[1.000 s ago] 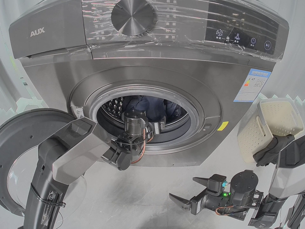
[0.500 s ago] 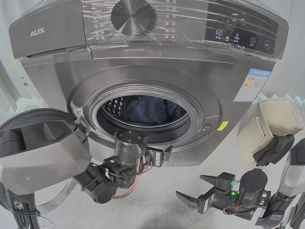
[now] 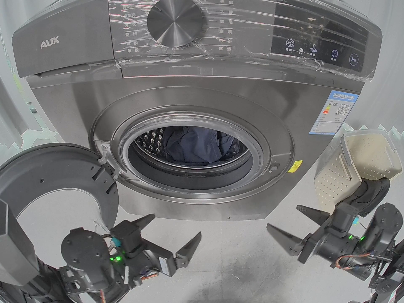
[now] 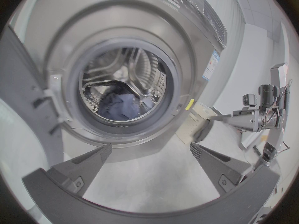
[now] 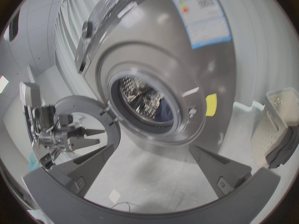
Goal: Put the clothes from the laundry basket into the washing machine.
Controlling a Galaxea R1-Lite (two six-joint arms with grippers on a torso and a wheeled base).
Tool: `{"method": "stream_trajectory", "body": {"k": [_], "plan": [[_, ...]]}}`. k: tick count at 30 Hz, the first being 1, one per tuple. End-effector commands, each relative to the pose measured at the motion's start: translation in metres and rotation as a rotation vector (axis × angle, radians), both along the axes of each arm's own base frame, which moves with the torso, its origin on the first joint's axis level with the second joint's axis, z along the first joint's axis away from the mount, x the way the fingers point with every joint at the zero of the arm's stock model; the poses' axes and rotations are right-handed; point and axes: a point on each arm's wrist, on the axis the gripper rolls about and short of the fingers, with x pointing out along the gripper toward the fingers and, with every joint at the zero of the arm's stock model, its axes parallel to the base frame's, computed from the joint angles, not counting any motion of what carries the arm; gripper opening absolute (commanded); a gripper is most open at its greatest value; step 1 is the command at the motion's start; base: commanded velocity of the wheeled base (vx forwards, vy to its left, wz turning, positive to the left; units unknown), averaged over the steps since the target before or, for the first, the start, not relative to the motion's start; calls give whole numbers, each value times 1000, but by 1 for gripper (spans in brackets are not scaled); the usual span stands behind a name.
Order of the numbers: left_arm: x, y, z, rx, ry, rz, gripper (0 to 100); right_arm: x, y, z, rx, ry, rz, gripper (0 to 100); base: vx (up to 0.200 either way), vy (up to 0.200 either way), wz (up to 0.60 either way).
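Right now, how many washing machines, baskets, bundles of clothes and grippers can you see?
washing machine: 1
laundry basket: 1
bundles of clothes: 2, the blue bundle in the drum and the dark bundle hanging on the basket
grippers: 2, the left gripper and the right gripper, both open
total: 6

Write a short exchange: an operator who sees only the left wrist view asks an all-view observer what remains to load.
Operator: Any clothes to fetch?
Observer: Yes, a black garment hangs over the rim of the laundry basket.
Operator: Is the right gripper ready?
Observer: The right gripper is open and empty, near the basket.
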Motion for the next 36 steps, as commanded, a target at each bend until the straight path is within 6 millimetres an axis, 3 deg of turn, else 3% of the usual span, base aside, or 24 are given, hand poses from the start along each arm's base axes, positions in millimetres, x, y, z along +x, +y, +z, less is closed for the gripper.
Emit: {"method": "stream_trajectory", "body": {"k": [1, 5, 10, 16, 19, 20, 25, 31, 34, 36], "plan": [[-33, 24, 20, -71, -85, 74, 100, -14, -52, 38, 85, -189, -167, 100, 0, 0, 0], [-43, 39, 30, -125, -110, 73, 100, -19, -65, 40, 40, -190, -195, 100, 0, 0, 0], [-51, 60, 50, -204, -172, 124, 100, -48, -90, 39, -39, -158, -240, 100, -200, 0, 0], [-69, 104, 63, -190, -210, 182, 100, -85, -117, 29, -90, -135, -350, 100, -200, 0, 0], [-76, 117, 60, -170, -198, 191, 100, -94, -123, 26, -93, -139, -390, 100, -200, 0, 0], [-85, 130, 56, -143, -185, 215, 100, -102, -127, 23, -106, -144, -427, 100, -200, 0, 0], [-103, 151, 46, -111, -164, 235, 100, -119, -134, 15, -109, -164, -486, 100, 0, 0, 0], [-120, 167, 34, -84, -154, 333, 100, -139, -138, 0, -116, -165, -565, 100, 0, -67, 0], [-132, 175, 24, -82, -151, 393, 100, -158, -139, -25, -137, -140, -539, 100, 0, -200, 0], [-135, 176, 21, -74, -148, 402, 100, -160, -138, -28, -140, -135, -552, 100, 0, -200, 0]]}}
